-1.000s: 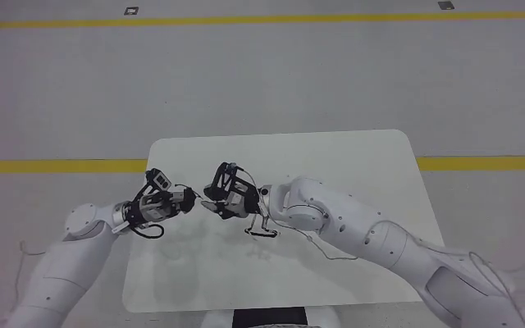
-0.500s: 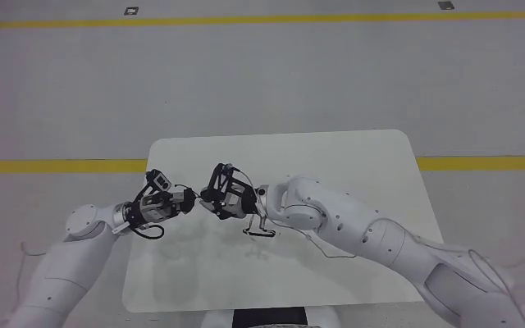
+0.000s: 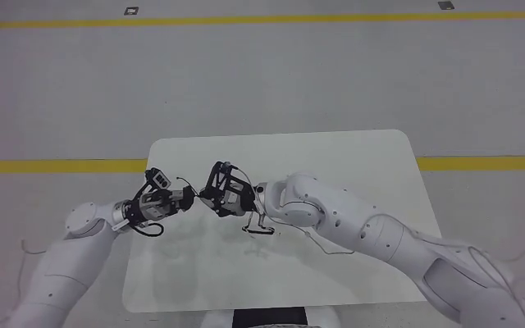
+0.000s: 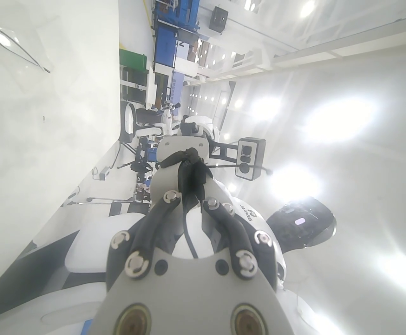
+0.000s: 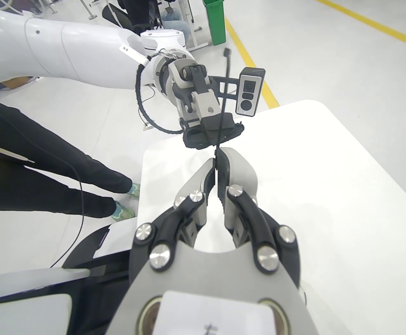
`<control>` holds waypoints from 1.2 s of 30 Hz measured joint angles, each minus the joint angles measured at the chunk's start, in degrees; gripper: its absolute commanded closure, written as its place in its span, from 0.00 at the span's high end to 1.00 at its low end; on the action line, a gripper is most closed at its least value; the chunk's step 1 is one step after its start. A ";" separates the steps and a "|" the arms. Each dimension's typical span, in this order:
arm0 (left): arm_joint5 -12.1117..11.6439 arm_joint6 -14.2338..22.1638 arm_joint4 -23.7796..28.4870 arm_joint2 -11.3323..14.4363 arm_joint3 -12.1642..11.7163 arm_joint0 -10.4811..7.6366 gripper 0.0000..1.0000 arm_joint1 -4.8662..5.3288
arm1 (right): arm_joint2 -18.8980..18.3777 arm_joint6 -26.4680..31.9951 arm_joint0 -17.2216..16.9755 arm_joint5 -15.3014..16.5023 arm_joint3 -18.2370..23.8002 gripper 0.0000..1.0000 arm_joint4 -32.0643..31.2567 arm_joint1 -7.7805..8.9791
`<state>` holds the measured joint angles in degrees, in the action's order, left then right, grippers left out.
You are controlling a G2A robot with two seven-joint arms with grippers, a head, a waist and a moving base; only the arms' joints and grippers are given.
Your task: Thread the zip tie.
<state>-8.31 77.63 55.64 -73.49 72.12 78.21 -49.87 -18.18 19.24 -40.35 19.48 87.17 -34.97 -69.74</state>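
Observation:
A thin black zip tie (image 5: 223, 95) is held between both grippers above the white table (image 3: 344, 164), near its left side. My right gripper (image 5: 216, 158) is shut on the strap's lower end. Just past it, my left gripper (image 5: 213, 130) has its black padded fingers shut on the strap further along. The tie's head (image 5: 227, 52) sticks up free beyond the left gripper. In the top view the left gripper (image 3: 185, 198) and the right gripper (image 3: 207, 200) meet tip to tip. In the left wrist view the strap (image 4: 185, 219) runs back from the shut left gripper (image 4: 190, 160).
A black cable loop (image 3: 261, 230) from the right arm hangs above the table behind the right gripper. A person's legs (image 5: 63, 177) stand beside the table's corner. A green bin (image 5: 215, 22) and a yellow floor line (image 3: 74, 166) lie beyond the table.
The right gripper has shifted slightly left, closing the small gap to the left gripper. The left arm has barely moved.

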 measured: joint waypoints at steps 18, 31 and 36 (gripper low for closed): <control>0.39 0.54 1.09 0.15 -1.13 -1.38 0.00 -0.58 | 1.21 -1.05 0.98 0.00 -1.40 0.00 0.11 -0.10; 0.06 -0.16 1.69 0.05 -0.87 -1.28 0.00 -0.95 | 0.81 -0.53 0.34 0.00 -1.56 0.00 -0.11 0.44; -0.07 -0.50 1.91 0.00 -0.73 -1.18 0.00 -1.10 | 0.49 -0.17 -0.01 0.00 -1.40 0.00 -0.24 0.73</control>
<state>-8.38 77.13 57.55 -73.49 71.39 77.02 -50.98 -17.69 19.07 -40.36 19.48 85.77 -35.21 -69.01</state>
